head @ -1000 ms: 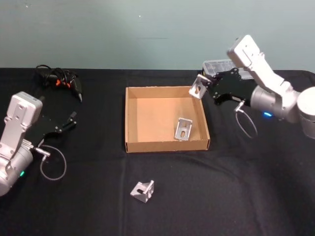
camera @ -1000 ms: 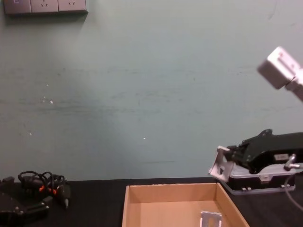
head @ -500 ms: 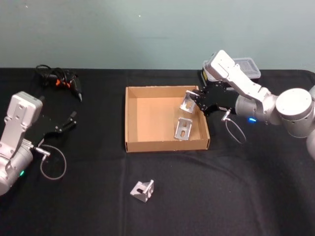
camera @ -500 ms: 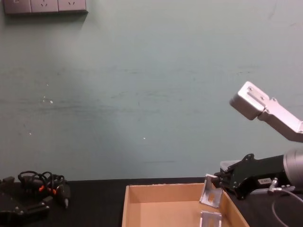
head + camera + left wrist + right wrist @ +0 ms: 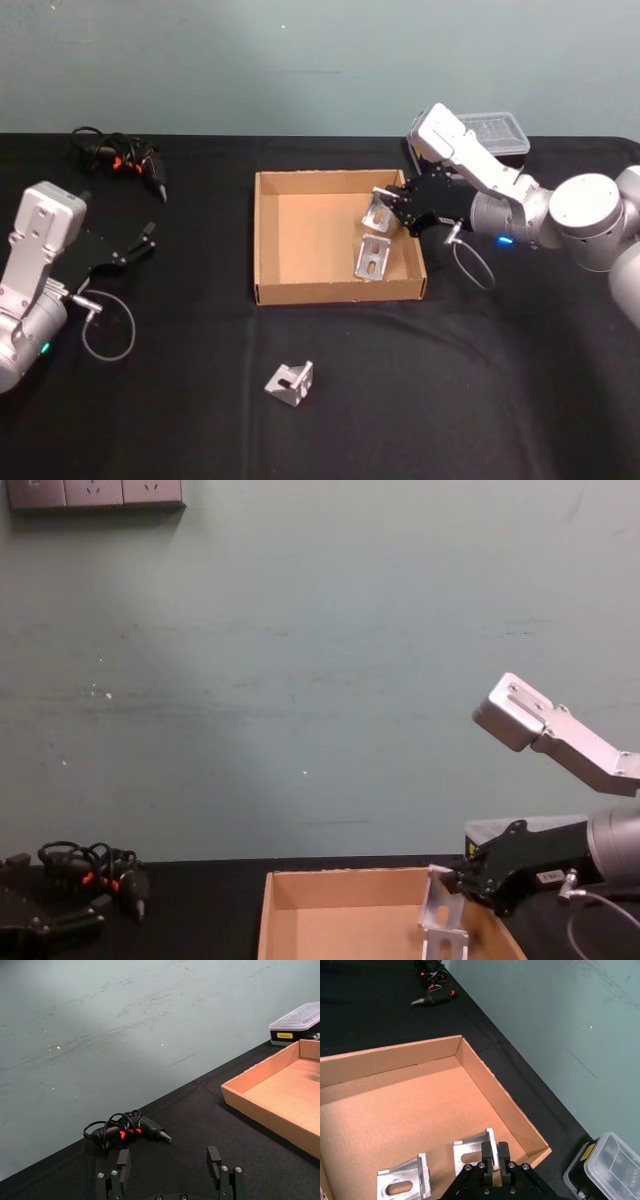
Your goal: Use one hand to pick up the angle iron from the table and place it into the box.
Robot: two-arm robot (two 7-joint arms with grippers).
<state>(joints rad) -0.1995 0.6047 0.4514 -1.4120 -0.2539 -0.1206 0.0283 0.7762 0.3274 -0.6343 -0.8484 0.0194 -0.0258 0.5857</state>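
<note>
Jaws of my right gripper [image 5: 398, 212] are clamped on the angle iron [image 5: 380, 211], which hangs upright just ahead of them, low inside the box [image 5: 258, 240], with another bracket [image 5: 372, 258] lying just below, while my left gripper [image 5: 135, 248] sits spread wide, far off.

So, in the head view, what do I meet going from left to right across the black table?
Parked open left gripper → loose silver metal angle iron on the matte black table → second silver angle iron held by the right gripper over the tan cardboard box → black plastic case with clear lid.
</note>
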